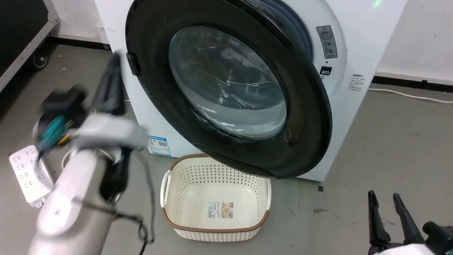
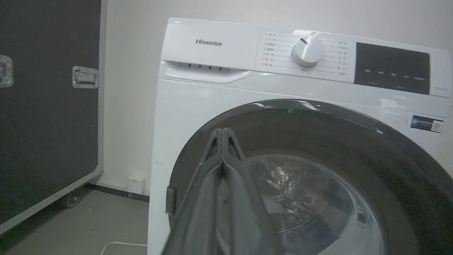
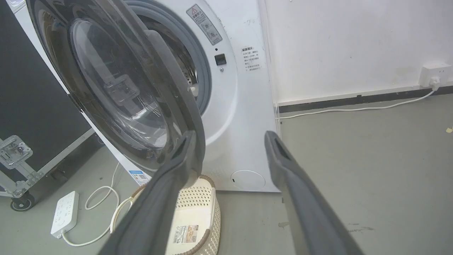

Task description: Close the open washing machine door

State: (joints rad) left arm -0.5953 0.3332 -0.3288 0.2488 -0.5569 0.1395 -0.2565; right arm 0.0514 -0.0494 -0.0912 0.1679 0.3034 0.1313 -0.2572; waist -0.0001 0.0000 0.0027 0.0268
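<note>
1. My right gripper point(image 1: 383, 194) sits low and nearest, fingers spread wide, holding nothing.
2. My left gripper point(image 1: 114, 65) is blurred, fingers pressed together and empty, its tip just beside the handle tab point(image 1: 132, 63); I cannot tell if they touch.
3. The washing machine door point(image 1: 311, 106) stands ajar above the laundry basket point(image 1: 216, 230).
4. Behind it is the washing machine point(image 1: 354, 117).

Blurred left gripper point(image 1: 114, 65) and forearm point(image 1: 70, 198)

The washing machine door point(image 1: 230, 88) has a glossy black rim around smooth clear glass.
</note>
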